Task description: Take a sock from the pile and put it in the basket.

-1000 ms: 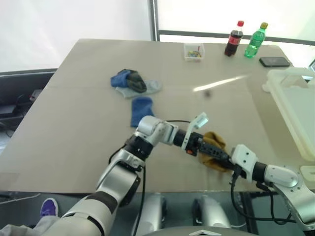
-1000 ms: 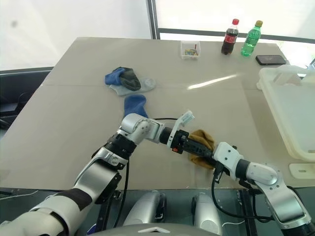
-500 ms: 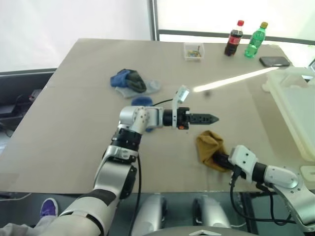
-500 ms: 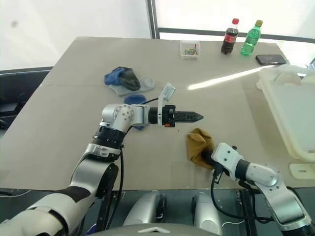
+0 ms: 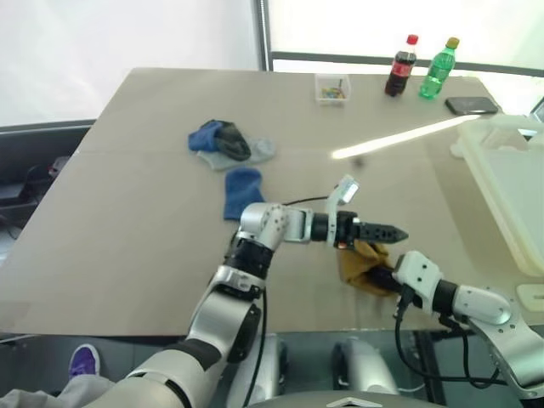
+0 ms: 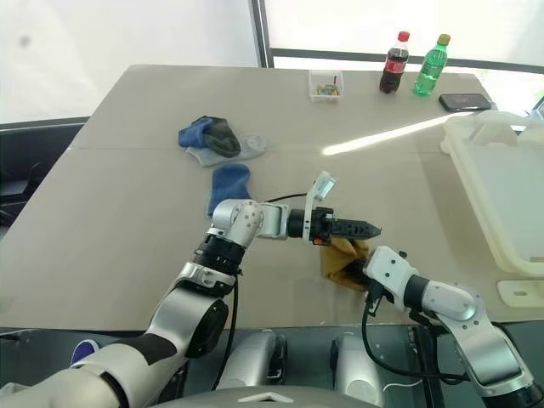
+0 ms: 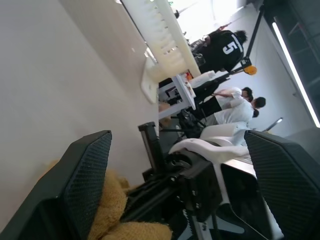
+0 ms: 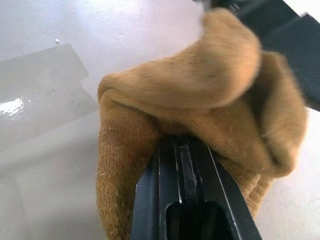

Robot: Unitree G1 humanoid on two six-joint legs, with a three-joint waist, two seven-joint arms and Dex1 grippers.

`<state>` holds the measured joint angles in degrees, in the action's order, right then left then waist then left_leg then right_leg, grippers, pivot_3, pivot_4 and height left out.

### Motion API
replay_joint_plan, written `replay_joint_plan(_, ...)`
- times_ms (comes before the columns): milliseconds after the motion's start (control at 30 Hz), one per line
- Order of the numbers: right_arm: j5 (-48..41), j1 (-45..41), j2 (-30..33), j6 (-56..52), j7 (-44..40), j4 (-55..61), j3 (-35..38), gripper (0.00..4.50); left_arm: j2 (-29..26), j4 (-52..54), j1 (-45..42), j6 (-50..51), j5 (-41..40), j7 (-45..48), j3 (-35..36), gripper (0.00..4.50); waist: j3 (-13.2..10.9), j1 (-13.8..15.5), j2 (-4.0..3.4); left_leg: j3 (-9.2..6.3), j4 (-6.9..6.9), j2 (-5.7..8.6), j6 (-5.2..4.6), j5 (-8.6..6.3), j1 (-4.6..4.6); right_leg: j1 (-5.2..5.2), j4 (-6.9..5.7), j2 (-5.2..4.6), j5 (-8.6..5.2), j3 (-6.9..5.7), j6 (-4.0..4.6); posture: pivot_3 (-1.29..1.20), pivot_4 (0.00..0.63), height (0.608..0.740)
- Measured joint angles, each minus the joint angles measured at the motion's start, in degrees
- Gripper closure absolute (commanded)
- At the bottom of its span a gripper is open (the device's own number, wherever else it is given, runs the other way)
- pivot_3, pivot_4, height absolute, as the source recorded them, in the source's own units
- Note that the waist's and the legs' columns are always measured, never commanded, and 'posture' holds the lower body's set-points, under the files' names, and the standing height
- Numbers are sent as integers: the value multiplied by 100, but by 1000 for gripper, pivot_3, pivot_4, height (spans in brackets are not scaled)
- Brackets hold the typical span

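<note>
Left eye view, pile [image 5: 229,146]: far on the table [image 5: 127,212], blue sock [image 5: 242,189] near it.
Left gripper [image 5: 393,232]: spread wide, above mustard sock [image 5: 361,266].
Right gripper [image 8: 186,150]: clamped on mustard sock.
Basket [image 5: 510,183]: far right edge.

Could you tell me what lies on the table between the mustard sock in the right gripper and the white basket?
Nothing: in the right eye view the tabletop is bare from the mustard sock, held by the right gripper, to the basket.
</note>
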<state>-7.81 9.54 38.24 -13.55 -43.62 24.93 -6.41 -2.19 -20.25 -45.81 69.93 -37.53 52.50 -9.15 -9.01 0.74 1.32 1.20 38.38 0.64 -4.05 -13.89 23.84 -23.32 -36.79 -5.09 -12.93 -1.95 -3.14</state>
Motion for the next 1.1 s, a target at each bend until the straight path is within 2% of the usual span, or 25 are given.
replay_joint_plan(233,2,-5,-7,-2,7,0,6,4443,-118,118,143,113,-65,165,-100,0,0,9,1,0,2,2,0,0,1,2,2,-5,-3,5,5,0,150,729)
replay_joint_plan(367,3,-24,-11,-6,11,-1,-5,4443,-216,31,-68,-170,-55,35,210,0,-1,7,1,-1,2,1,0,0,1,0,1,-3,-2,7,5,0,150,729)
replay_joint_plan(500,3,-41,-30,-4,17,-4,-35,4443,-895,367,-154,-232,-79,157,304,0,0,-15,0,2,-2,-2,1,0,-1,-3,0,-1,-2,10,5,0,150,729)
replay_joint_plan(600,4,-64,-31,-4,15,-23,-42,4443,-1488,864,41,141,-273,396,297,0,0,-7,-1,0,-2,-4,2,0,0,-2,1,-3,-3,18,7,0,150,729)
replay_joint_plan(733,7,-109,-42,0,12,-68,-59,4443,-1824,1445,428,853,-676,430,360,0,0,3,-1,0,0,-2,2,0,-1,1,2,-29,-3,21,8,0,150,729)
replay_joint_plan(867,6,-135,-46,3,4,-93,-70,4443,-1698,1656,642,1370,-925,125,535,0,0,7,0,-2,1,-2,3,1,-3,2,0,-27,-3,18,7,0,150,729)
replay_joint_plan(1033,5,-165,-46,5,-18,-114,-94,4443,-1128,1724,800,1428,-914,-603,757,0,-1,3,2,0,1,-3,3,1,-6,4,-1,-25,-2,20,7,0,150,729)
replay_joint_plan(1100,4,-166,-46,3,-18,-114,-92,4443,-865,1560,737,1629,-924,-963,1148,0,-1,1,1,0,2,-3,3,1,-8,4,-2,-17,-1,19,5,0,150,729)
